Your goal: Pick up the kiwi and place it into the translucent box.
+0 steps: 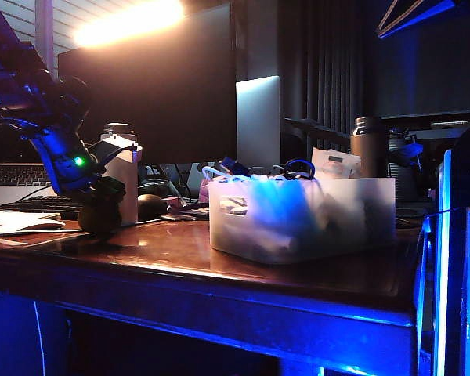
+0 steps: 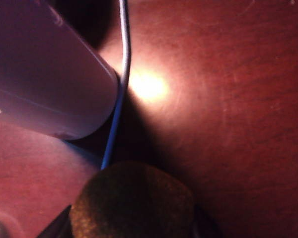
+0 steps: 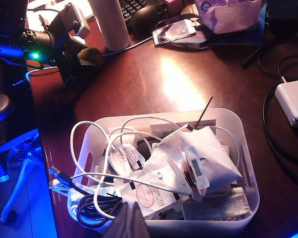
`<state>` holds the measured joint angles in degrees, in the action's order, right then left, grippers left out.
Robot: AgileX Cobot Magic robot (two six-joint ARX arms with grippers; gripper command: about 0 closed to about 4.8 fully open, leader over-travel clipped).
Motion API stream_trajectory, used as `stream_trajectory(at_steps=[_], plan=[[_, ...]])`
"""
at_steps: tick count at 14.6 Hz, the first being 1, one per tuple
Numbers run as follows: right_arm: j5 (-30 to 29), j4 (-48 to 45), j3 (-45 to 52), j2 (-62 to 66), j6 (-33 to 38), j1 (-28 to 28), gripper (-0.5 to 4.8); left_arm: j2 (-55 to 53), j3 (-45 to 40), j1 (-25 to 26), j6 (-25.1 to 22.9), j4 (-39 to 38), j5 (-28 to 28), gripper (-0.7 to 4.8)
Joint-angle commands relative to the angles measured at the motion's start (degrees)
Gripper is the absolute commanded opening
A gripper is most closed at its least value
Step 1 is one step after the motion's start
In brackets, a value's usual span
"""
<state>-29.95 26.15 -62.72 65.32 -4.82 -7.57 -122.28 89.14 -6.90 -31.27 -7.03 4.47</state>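
Note:
The kiwi, brown and fuzzy, rests on the dark wooden table at the left, beside a white bottle. My left gripper reaches down over it, one fingertip against each side of the fruit, so it is shut on the kiwi. The translucent box stands at the middle right, filled with cables and paper packets. In the right wrist view my right gripper hangs shut and empty above the box rim, with the kiwi and the left gripper far across the table.
A dark glossy mouse lies just right of the bottle. A blue cable runs past the bottle's base. A keyboard and papers sit at the left, a dark tumbler behind the box, a white adapter beside it.

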Motion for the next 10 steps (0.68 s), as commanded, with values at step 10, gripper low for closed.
stream_trajectory(at_steps=[10], plan=[[7.28,7.41,-0.37,2.64,-8.17,-0.04,-0.05,3.76,20.06,-13.03,11.04,-18.93,18.95,2.22]])
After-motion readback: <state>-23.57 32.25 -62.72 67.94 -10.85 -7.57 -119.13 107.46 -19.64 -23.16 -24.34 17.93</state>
